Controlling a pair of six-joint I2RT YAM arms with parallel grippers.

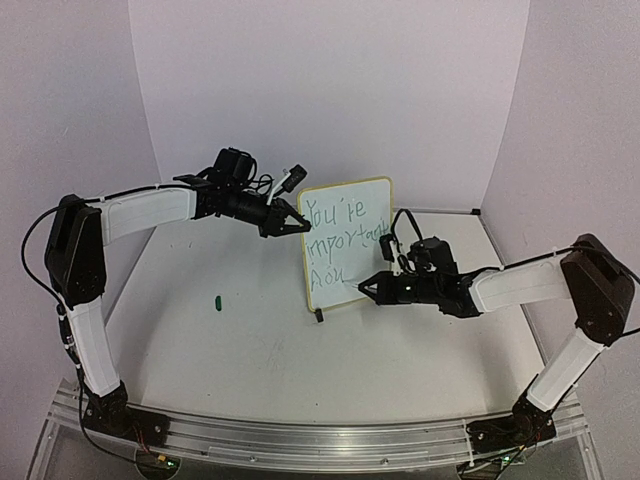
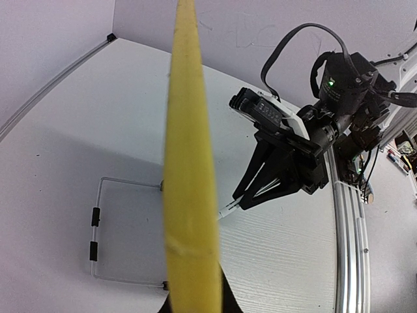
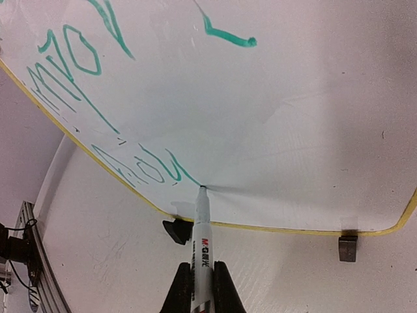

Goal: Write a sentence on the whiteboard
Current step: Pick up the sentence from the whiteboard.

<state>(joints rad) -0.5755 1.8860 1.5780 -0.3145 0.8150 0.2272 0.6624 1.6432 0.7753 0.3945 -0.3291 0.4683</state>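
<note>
One whiteboard (image 1: pixel 345 185) with three lines of green writing (image 1: pixel 340 213) stands between the left end effector (image 1: pixel 297 222) and the right end effector (image 1: pixel 362 287). One marker (image 3: pixel 203 241) sits in the right one. One small green object (image 1: pixel 218 300) lies on the worktop (image 1: pixel 250 350) to the left of the left one.

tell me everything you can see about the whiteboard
The whiteboard is small and white, with rounded corners and a thin pale-yellow frame. It stands nearly upright on small black feet on the table. A green handwritten sentence runs over three lines. The left gripper pinches the side edge nearest its arm, and the marker in the right gripper touches its tip to the bottom line.
</note>
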